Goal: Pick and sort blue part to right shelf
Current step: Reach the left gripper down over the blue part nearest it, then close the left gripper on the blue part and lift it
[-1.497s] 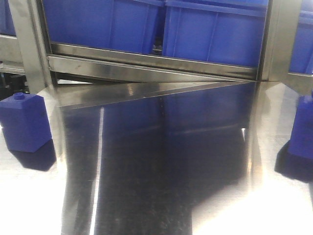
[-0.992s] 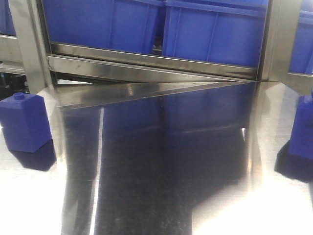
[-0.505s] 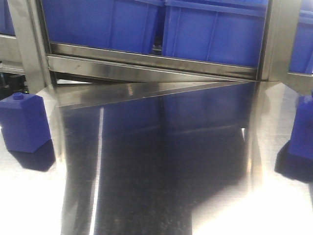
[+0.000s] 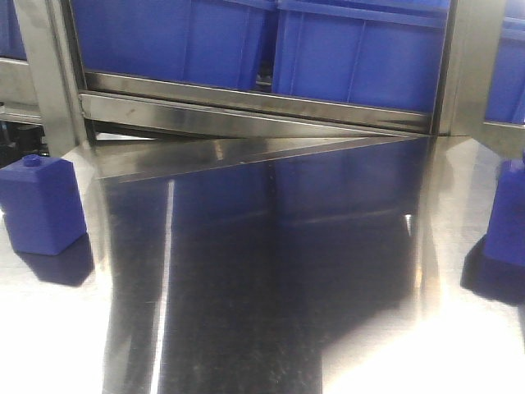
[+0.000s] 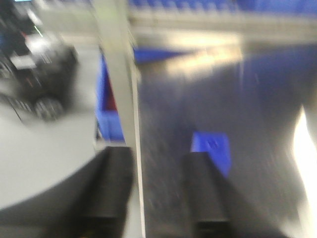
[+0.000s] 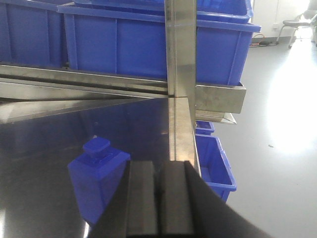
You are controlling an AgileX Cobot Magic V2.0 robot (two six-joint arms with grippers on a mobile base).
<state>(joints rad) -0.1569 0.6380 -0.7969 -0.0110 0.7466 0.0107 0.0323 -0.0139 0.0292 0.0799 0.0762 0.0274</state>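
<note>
Two small blue blocks stand upright on the steel tabletop (image 4: 271,279), well apart. The left blue part (image 4: 41,205) sits near the table's left edge, its round knob on top. The right blue part (image 4: 507,217) stands at the far right and is cut off by the edge of the front view. Both rest on the table – neither is on the rack.

Behind the table rises the right shelf (image 4: 246,115), its brushed-metal front rail running across just above the tabletop's far edge. Large blue bins (image 4: 164,41) sit side by side above that rail.

In the right wrist view, the right gripper (image 6: 158,166) has its two dark fingers pressed together with nothing between them. The right blue part stands just beside them, to their left, apart from the fingers. A steel upright post (image 6: 179,49) of the rack stands straight ahead of the fingertips.

The left wrist view is heavily blurred. Even so, the left gripper (image 5: 158,153) shows its fingers spread wide with only table surface between them. A blurred blue block (image 5: 212,148) lies on the table just past the finger on the right of that view (whether they touch, I cannot tell).
</note>
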